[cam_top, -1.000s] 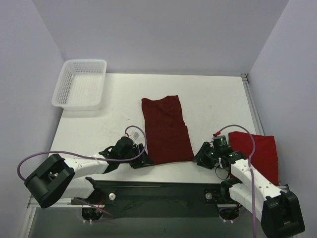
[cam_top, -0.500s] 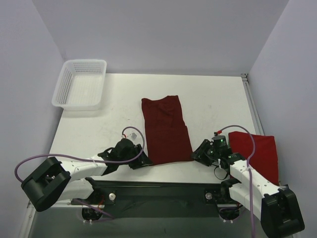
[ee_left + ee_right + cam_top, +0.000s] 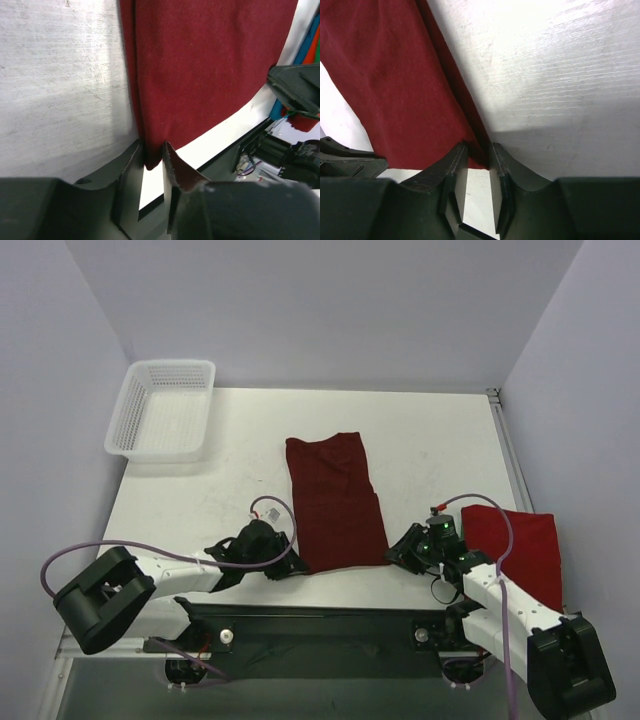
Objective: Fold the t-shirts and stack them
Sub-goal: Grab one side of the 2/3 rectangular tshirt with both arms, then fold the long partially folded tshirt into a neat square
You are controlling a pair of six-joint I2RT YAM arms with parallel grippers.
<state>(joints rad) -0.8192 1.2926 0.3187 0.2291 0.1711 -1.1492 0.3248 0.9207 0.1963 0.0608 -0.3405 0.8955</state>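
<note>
The white scratched surface (image 3: 440,450) carries one maroon t-shirt, a stack of folded t-shirts, one basket and two grippers. The dark maroon cloth t-shirt (image 3: 335,505), folded into a long strip, lies at the centre and runs from 12 o'clock down to 6 o'clock. Its near edge stops a little short of the surface's near border. The white plastic mesh basket (image 3: 130,430) sits at 10 o'clock in the far corner, well apart from the maroon shirt and the stack. The stack of folded t-shirts, with a brighter red one on top (image 3: 520,545), lies at 4 o'clock, near the edge of the surface.

The left gripper (image 3: 151,150) is at the maroon shirt's 7 o'clock corner, and its fingers (image 3: 131,165) stand on either side of the cloth tip. The right gripper (image 3: 477,150) straddles the 5 o'clock corner in the same way. Both sets of jaws are narrowed around the cloth, but I cannot tell whether either one is clamped on it.
</note>
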